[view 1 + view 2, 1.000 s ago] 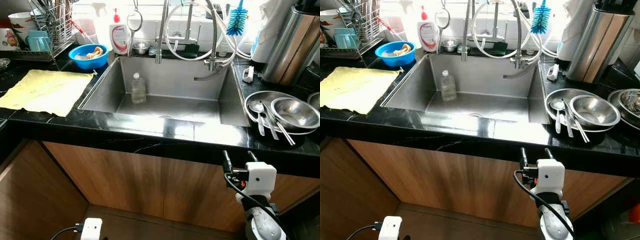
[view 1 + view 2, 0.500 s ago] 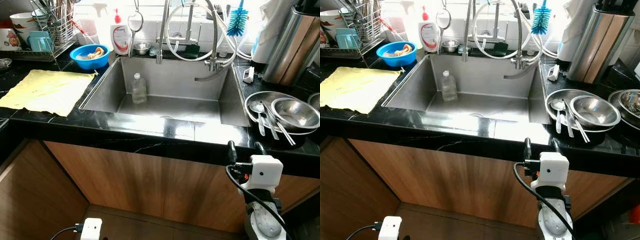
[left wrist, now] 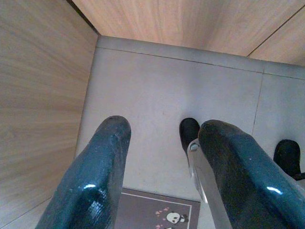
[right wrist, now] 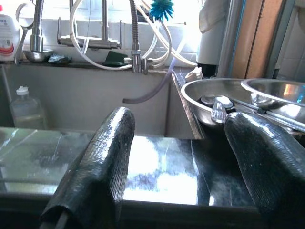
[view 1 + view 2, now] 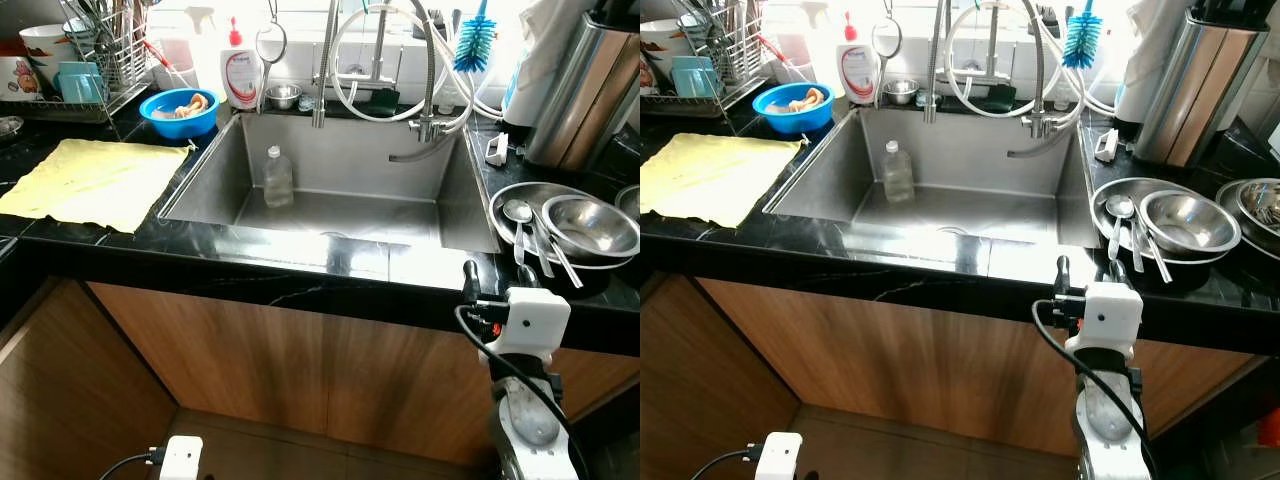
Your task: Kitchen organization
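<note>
Right gripper (image 5: 1081, 277): I'm holding it spread and empty at the table (image 5: 300, 262) front edge, pointing toward the steel bowls (image 5: 560, 225) right of the sink (image 5: 330, 190).
Left gripper (image 3: 157, 157): I'm seeing it hanging spread over the floor (image 3: 157, 90).

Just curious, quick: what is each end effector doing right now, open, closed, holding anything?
Left end effector: open, empty, low over the floor.
Right end effector: open, empty, at the counter edge.

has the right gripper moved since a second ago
Yes. The right gripper has risen and shifted to the robot's right, its tips now reaching the black counter edge below the steel bowls.
</note>
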`<state>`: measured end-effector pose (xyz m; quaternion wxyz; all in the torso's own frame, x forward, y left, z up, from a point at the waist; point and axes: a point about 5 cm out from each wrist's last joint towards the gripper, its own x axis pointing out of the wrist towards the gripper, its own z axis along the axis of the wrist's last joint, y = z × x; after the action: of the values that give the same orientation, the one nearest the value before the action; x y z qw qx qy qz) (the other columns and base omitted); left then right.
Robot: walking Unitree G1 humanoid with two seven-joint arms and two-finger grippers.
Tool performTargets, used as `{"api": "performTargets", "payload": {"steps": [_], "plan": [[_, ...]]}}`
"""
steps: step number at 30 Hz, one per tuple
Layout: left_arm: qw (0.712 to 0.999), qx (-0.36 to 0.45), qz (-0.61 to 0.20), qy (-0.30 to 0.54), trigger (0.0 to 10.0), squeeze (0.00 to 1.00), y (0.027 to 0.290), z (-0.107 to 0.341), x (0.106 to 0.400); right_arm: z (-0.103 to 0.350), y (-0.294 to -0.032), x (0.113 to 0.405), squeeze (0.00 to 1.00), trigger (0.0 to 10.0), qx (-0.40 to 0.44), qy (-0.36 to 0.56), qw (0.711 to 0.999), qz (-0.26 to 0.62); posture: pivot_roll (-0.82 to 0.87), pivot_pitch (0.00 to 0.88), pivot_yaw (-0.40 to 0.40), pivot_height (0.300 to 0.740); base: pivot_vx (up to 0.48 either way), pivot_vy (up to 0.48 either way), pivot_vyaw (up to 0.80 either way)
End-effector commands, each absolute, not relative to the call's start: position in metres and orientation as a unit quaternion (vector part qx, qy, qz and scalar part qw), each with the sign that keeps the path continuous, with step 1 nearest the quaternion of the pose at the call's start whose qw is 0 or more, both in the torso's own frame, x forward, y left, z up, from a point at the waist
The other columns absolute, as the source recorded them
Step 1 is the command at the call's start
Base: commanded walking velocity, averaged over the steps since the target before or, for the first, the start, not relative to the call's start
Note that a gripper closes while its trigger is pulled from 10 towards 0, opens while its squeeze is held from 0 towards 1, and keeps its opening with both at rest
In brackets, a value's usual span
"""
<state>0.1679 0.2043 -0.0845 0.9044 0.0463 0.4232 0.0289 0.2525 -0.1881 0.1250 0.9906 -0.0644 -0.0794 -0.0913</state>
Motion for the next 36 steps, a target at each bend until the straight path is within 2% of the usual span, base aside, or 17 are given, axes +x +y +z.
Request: {"api": "performTargets", "payload": {"steps": [1, 36], "plan": [[0.900, 0.048, 0.033, 0.433, 10.0, 0.00, 0.205, -0.087, 0.163, 0.119, -0.188, 0.253, 0.00, 10.0, -0.059, -0.064, 0.992, -0.094, -0.14, 0.000, 0.021, 0.740, 0.000, 0.000, 0.00], [0.903, 0.048, 0.031, 0.426, 10.0, 0.00, 0.203, -0.085, 0.167, 0.123, -0.193, 0.269, 0.00, 10.0, -0.057, -0.077, 0.985, -0.147, -0.13, 0.000, 0.022, 0.740, 0.000, 0.000, 0.00]]}}
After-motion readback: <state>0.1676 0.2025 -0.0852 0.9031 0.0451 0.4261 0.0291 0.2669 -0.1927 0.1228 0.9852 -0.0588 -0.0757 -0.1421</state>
